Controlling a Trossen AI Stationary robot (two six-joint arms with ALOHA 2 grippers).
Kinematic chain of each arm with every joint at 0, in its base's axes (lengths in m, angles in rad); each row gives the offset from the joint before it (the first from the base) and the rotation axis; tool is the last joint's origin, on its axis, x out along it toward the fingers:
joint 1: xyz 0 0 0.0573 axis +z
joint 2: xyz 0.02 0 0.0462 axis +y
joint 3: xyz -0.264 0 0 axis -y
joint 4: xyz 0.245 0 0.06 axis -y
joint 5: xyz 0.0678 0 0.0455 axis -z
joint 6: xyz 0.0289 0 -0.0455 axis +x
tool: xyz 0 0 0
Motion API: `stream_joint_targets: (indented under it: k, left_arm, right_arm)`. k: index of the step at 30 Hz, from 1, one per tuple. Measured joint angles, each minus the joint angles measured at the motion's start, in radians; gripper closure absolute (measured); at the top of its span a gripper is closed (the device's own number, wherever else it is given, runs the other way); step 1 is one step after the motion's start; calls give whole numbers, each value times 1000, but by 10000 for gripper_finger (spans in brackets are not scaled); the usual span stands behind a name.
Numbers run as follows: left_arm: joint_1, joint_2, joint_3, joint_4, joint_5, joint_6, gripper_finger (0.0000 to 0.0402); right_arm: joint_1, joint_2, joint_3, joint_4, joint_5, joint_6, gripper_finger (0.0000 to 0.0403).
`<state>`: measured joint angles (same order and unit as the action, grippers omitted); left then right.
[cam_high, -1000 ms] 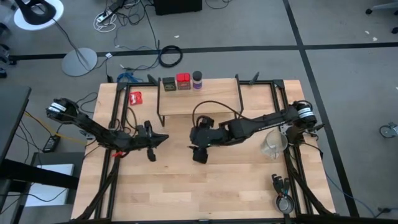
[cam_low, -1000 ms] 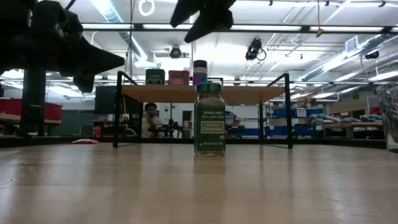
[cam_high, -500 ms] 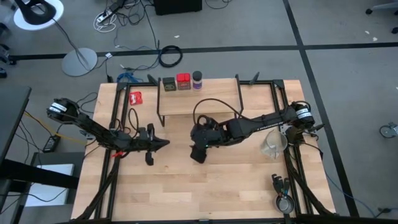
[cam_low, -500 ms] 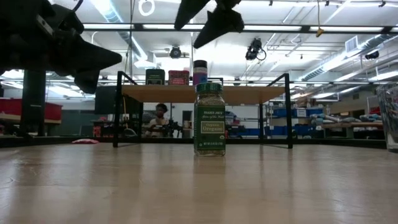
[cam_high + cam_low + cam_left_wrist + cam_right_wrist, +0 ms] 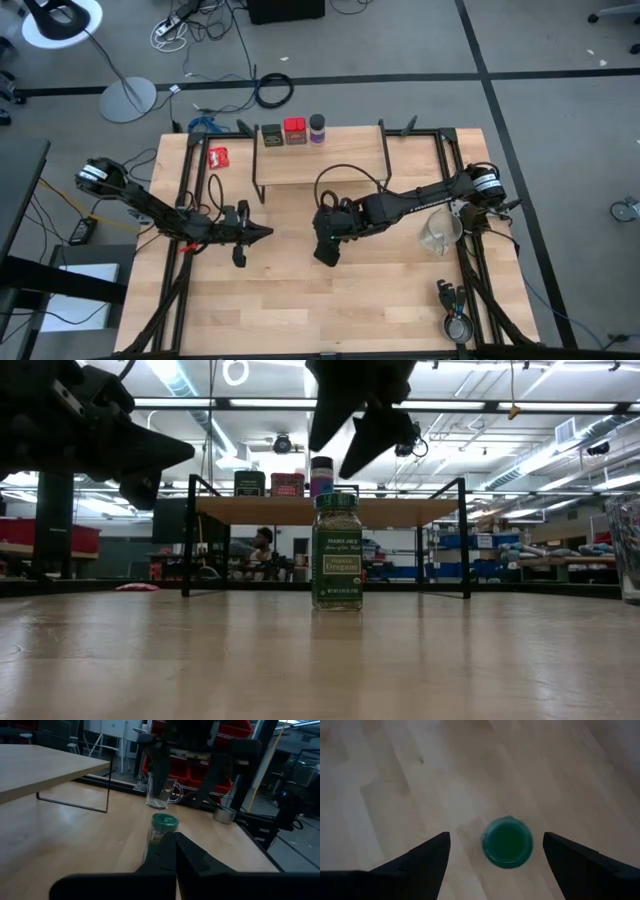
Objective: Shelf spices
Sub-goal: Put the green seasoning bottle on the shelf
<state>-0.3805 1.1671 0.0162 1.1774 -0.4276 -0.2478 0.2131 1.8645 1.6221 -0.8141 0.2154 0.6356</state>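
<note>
The green jar (image 5: 337, 550) stands upright on its base on the table, in front of the shelf (image 5: 320, 165). Its green cap (image 5: 507, 842) shows from above in the right wrist view. In the high view the right gripper hides it. My right gripper (image 5: 496, 836) is open and hangs above the jar (image 5: 358, 422), one finger on each side and clear of it. On the shelf's plank stand the olive tin (image 5: 271, 134), the red tin (image 5: 294, 130) and the blue-capped jar (image 5: 317, 126). My left gripper (image 5: 246, 236) is shut and waits left of the jar (image 5: 161, 832).
A red-and-white packet (image 5: 219, 157) lies left of the shelf. A glass beaker (image 5: 440, 232) stands to the right of the jar, and a small metal cup (image 5: 458, 326) sits near the table's right near corner. Black frame rails run along both table sides.
My right gripper has come down and shifted slightly toward the table's right, so it now hangs over the green jar, still open. The jar has not moved.
</note>
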Motion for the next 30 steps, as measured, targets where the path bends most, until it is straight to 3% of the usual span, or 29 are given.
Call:
stream_joint_targets:
  k: [18, 30]
  left_arm:
    - [0, 0, 0, -2, -19, 0, 401]
    - [0, 0, 0, -2, -23, -6, 401]
  right_arm:
    - [0, 0, -132, 122, 61, 66, 70]
    - [-2, 9, -140, 109, 102, 88, 71]
